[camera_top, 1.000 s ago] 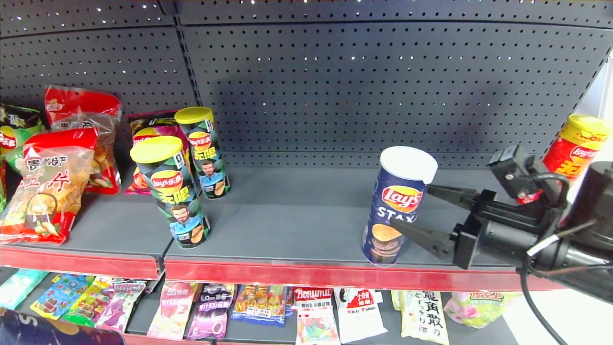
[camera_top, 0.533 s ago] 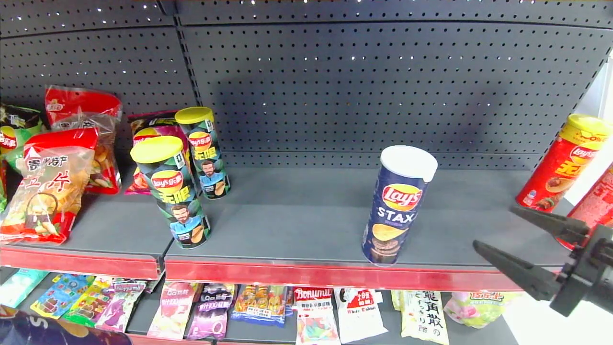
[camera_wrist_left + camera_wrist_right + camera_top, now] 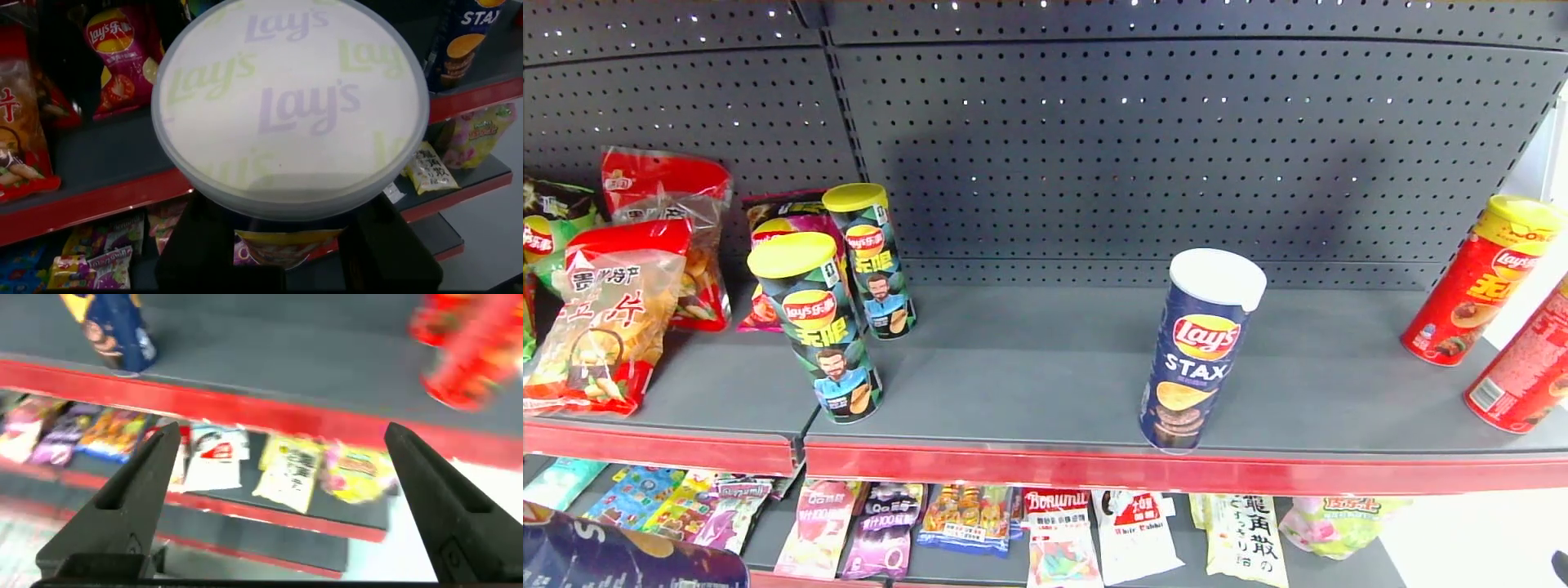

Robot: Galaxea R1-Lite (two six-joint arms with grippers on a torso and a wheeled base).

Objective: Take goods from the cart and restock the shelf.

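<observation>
One blue can (image 3: 1205, 351) stands upright on the shelf (image 3: 1029, 384), close to the red front edge (image 3: 1094, 467). There is bare shelf on both sides of it. Your right gripper (image 3: 282, 433) is down in front of the shelf, lower than that edge. Its fingers are spread wide and have nothing in them. Your left gripper (image 3: 290, 253) is low too, in front of the shelf on the left side. Its fingers are closed around a second blue can (image 3: 290, 106) with a white lid, one finger on each side of it.

I think the step now is bringing this second blue can to the shelf. Next, you need to lift it higher than the red front edge and keep it straight up. Then set it down in the bare space beside the blue can that is on the shelf. Stay away from the yellow-lid cans (image 3: 813, 327) so you don't knock them over.
</observation>
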